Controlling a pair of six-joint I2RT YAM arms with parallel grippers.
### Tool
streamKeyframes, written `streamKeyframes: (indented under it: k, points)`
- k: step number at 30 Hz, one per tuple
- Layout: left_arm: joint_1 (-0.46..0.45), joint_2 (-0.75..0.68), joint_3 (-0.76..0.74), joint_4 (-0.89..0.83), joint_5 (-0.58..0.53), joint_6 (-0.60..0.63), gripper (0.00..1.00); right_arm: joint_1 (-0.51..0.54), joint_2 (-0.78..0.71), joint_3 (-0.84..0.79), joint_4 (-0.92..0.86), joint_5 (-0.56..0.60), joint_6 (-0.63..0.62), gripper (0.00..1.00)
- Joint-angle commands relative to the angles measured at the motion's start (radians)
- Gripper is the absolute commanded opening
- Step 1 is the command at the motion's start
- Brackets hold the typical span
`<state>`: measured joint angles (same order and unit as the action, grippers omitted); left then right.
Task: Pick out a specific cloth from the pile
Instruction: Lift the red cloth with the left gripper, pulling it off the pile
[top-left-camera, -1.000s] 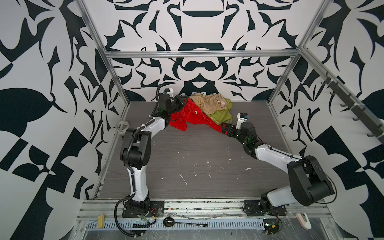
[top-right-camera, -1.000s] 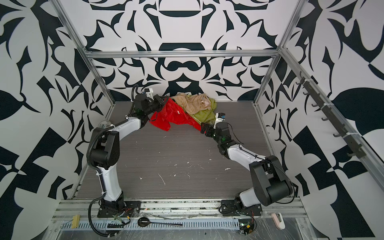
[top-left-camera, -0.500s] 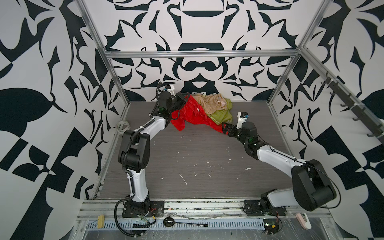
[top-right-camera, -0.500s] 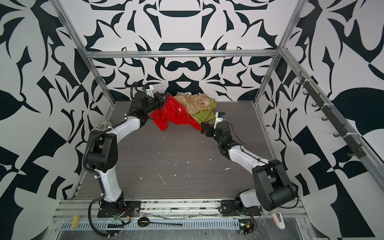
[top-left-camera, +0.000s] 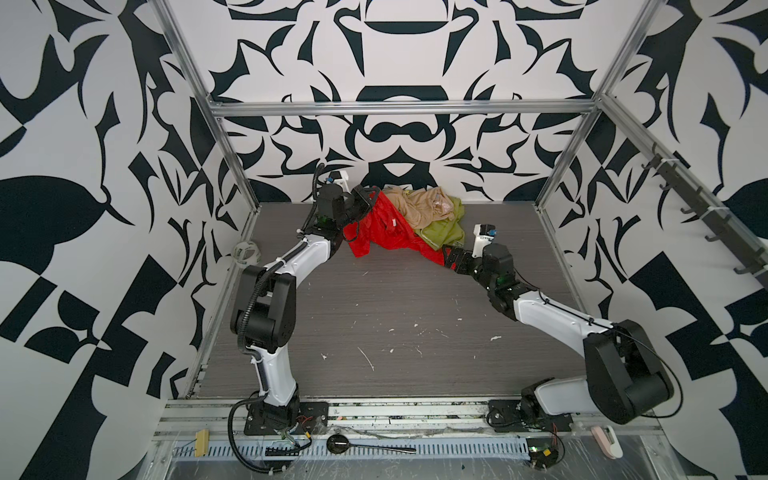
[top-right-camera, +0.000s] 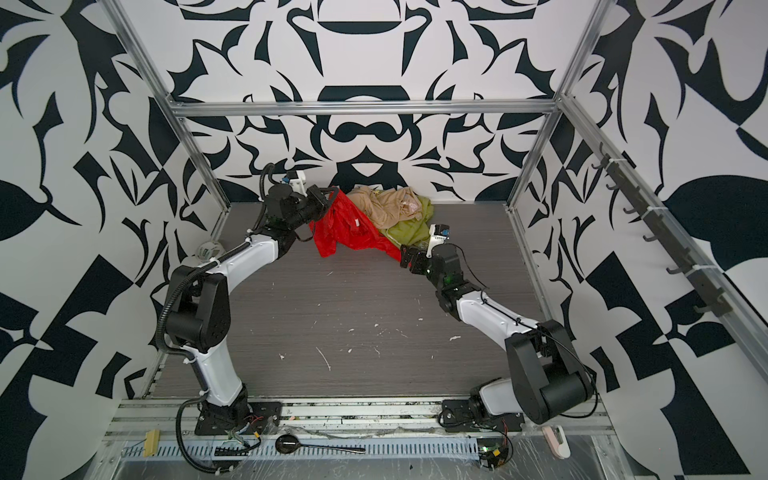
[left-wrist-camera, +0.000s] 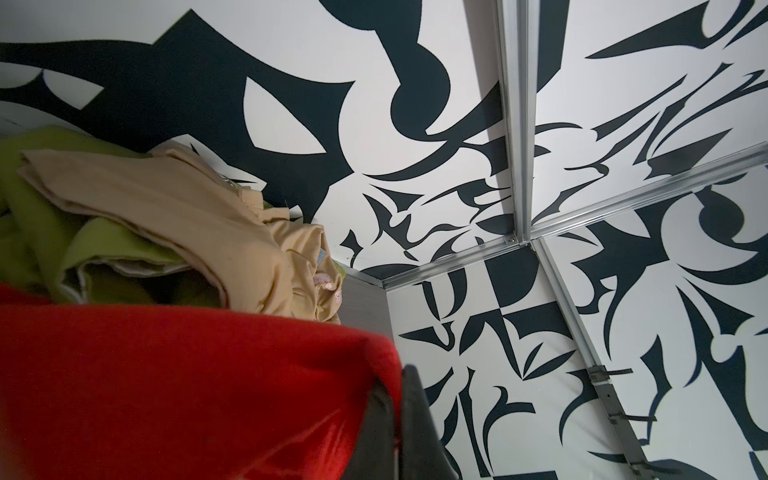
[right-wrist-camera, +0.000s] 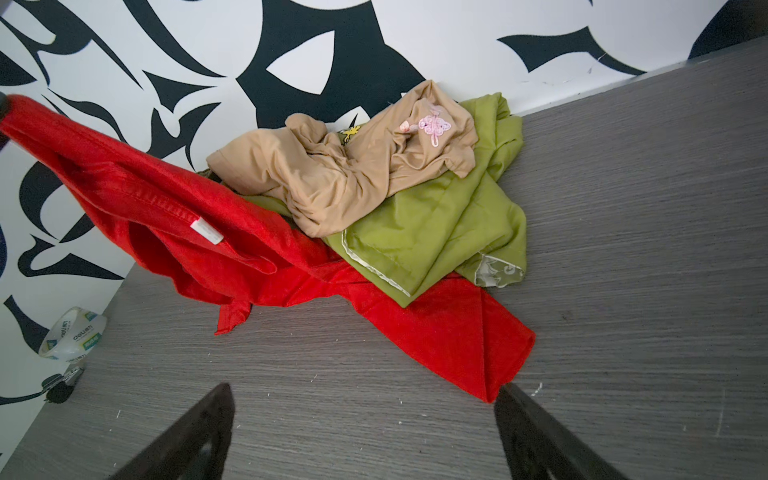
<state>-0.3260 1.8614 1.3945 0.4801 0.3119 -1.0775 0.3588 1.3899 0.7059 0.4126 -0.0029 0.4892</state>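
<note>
From my station I see the left gripper (top-left-camera: 368, 196) clamped shut on the top corner of the red cloth (top-left-camera: 386, 232), held up off the bench (top-left-camera: 395, 299) close to the back wall. The cloth hangs down from that grip in a slope, and its white tag (right-wrist-camera: 206, 230) shows on the hem partway along. Its lower part lies flat on the bench and runs under the green cloth (right-wrist-camera: 436, 224). The far corner of the red cloth ends just beside one finger of the right gripper (right-wrist-camera: 363, 388); I cannot tell whether they touch. The right gripper's jaws stand wide apart with nothing between them but bare bench, low and aimed at the pile (top-left-camera: 432, 220). I count three cloths: one red, one green with pale trim, and one beige cloth (right-wrist-camera: 332, 178) bunched on top of the green one against the wall. There is one roll of clear tape (top-left-camera: 246, 251) by the left wall, well apart from the pile. In both top views the left arm stands upright from its base at the front, bends at a raised elbow and reaches far back, with the wrist turned so the gripper points right toward the pile. The right arm folds low at its elbow on the right and stretches its forearm forward and leftward, close over the bench.
</note>
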Motion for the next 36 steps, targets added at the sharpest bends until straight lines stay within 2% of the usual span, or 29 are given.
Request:
streamKeyframes:
  k: [1, 17, 36]
  points:
    - [-0.013, -0.054, 0.014, -0.006, -0.017, 0.017, 0.0, 0.01, -0.016, 0.039, 0.016, 0.015, -0.017, 0.99]
    - [-0.034, -0.071, 0.11, -0.058, 0.026, 0.005, 0.0, 0.016, -0.028, 0.081, -0.027, 0.056, -0.08, 0.99]
    - [-0.044, -0.148, 0.143, -0.113, 0.023, 0.018, 0.0, 0.029, -0.017, 0.092, -0.031, 0.059, -0.088, 1.0]
